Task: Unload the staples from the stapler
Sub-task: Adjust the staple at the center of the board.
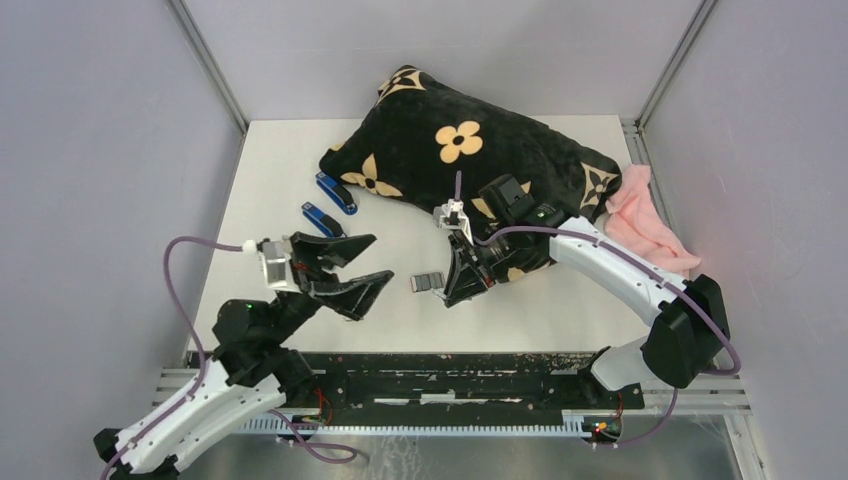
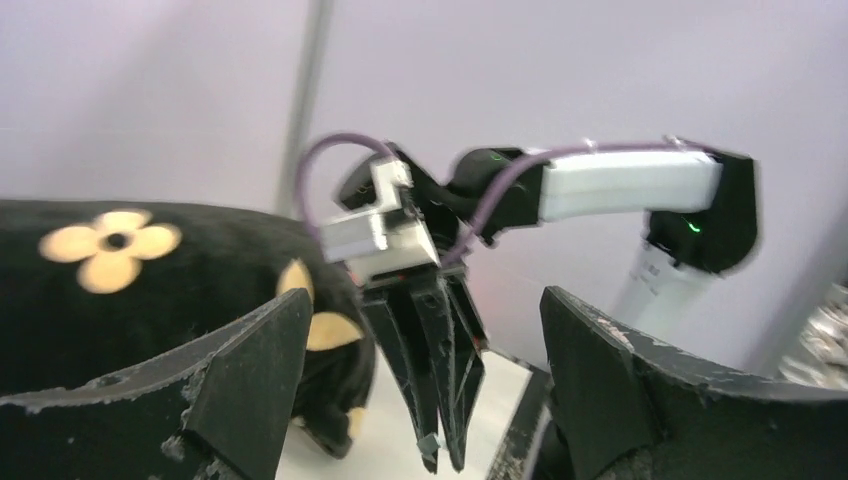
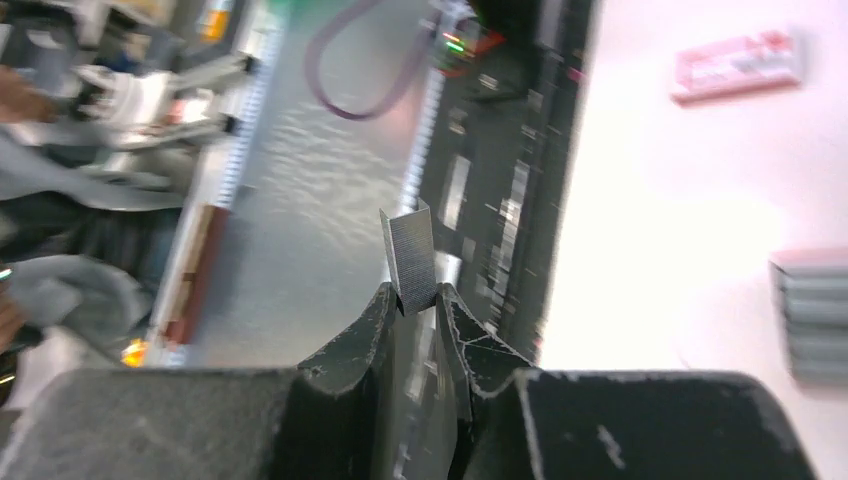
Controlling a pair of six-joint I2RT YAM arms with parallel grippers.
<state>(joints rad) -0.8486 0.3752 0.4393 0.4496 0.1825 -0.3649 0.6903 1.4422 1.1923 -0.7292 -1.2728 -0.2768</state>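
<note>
Pinching the staples (image 3: pixel 410 255), the right gripper (image 3: pixel 415 297) is clamped, well above the table (image 1: pixel 560 300); the left gripper (image 1: pixel 380 257) is spread apart.

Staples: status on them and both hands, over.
Left hand open, empty. Right hand shut on one staple strip. More staples lying on table beside it. Black pillow close behind.

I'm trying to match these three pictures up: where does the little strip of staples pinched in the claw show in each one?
Right wrist: staple strip upright at centre, pinched by the right gripper.
Left wrist: likely the grey speck at that gripper's tips, bottom centre.
Top external: too small to tell; hidden at the gripper's tips, lower centre.
Shared landmark: the right gripper, in all three.
</note>
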